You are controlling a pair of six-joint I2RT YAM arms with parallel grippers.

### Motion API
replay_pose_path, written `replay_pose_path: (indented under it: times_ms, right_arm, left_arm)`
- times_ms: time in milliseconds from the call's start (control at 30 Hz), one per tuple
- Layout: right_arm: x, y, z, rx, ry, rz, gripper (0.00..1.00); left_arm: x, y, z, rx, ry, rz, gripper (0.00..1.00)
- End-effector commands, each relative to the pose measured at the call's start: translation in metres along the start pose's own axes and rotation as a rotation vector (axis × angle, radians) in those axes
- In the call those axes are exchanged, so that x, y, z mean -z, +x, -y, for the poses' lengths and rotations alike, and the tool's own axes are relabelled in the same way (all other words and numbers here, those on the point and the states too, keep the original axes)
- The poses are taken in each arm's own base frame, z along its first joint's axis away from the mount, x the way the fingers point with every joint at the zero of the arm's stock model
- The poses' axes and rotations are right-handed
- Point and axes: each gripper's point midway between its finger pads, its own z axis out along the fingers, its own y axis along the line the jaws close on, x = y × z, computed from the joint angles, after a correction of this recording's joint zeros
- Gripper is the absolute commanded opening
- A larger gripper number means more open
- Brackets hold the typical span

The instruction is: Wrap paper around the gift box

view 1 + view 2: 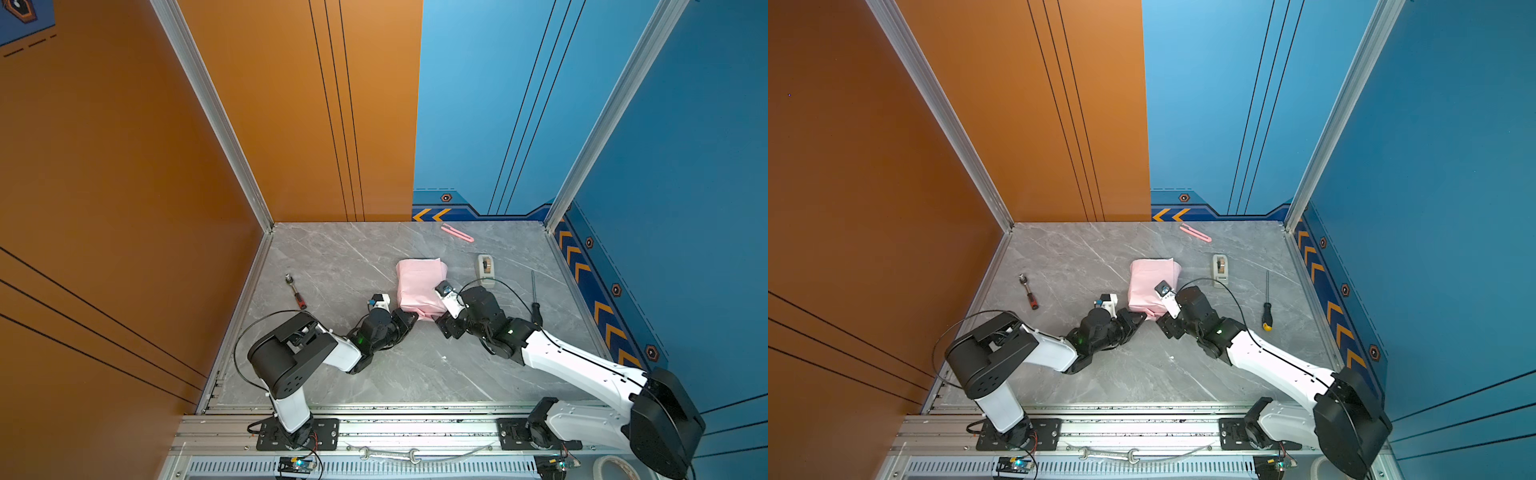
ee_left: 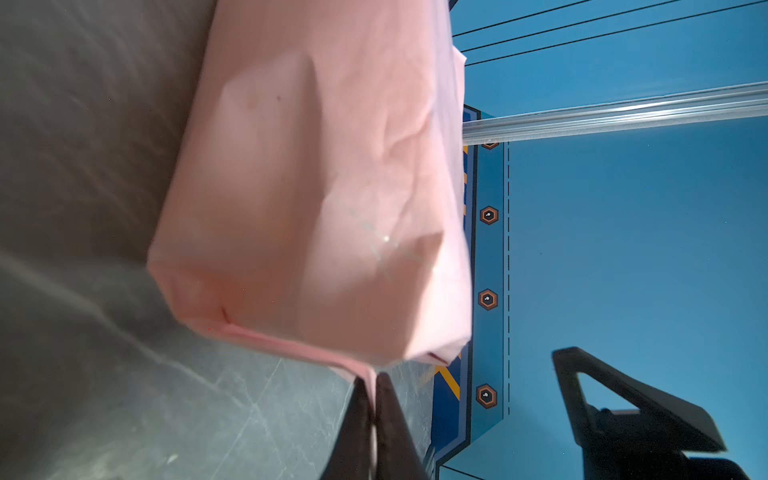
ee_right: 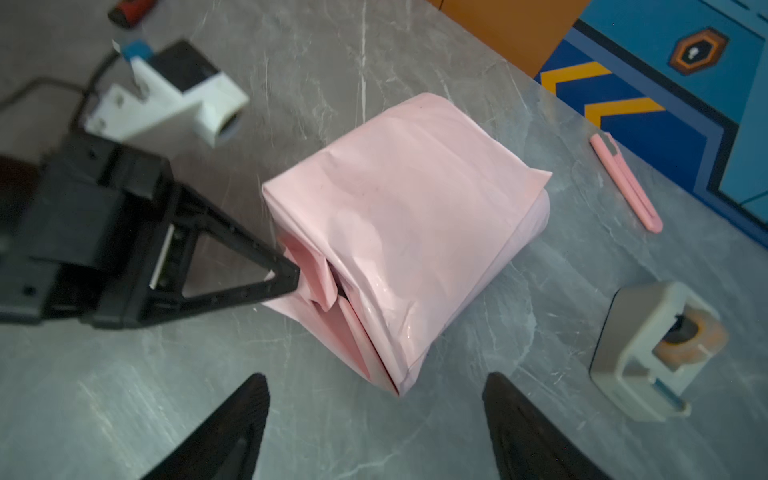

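A grey marble-look tabletop (image 1: 332,257) meets an orange wall (image 1: 291,104) and a blue wall (image 1: 478,104). At centre frame, creased pale pink paper (image 1: 419,282) wholly hides the gift box. The left gripper (image 2: 372,380) pinches its flap; the right gripper (image 3: 376,376) gapes, empty.

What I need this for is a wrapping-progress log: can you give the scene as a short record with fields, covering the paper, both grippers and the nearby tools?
paper: pink side out, creased, folded right over the box; near end loosely tucked, not closed
gift box: hidden under the paper
left gripper: shut on a paper flap at the near end
right gripper: open, at the paper's near corner, holding nothing
tape dispenser: right of the paper, apart from it
pink cutter: at the far side, untouched
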Motion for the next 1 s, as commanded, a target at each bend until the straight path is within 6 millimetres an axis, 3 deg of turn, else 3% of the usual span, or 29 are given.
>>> replay_pose_path:
  times_ms: [0, 500, 767, 967]
  right_arm:
    - [-0.010, -0.002, -0.003, 0.311, -0.021, 0.007, 0.89]
    - [-0.057, -0.016, -0.006, 0.482, -0.013, 0.071, 0.90]
    - [-0.080, -0.004, 0.009, 0.541, 0.063, 0.036, 0.89]
    - [-0.089, 0.006, 0.019, 0.568, 0.103, 0.014, 0.81]
  left_arm:
    - [-0.001, -0.008, 0.011, -0.034, 0.013, 0.008, 0.08]
    - [-0.009, -0.011, 0.015, -0.031, 0.020, 0.003, 0.08]
    - [-0.010, -0.011, 0.013, -0.028, 0.016, -0.003, 0.08]
    - [-0.011, -0.012, 0.014, -0.027, 0.017, -0.003, 0.08]
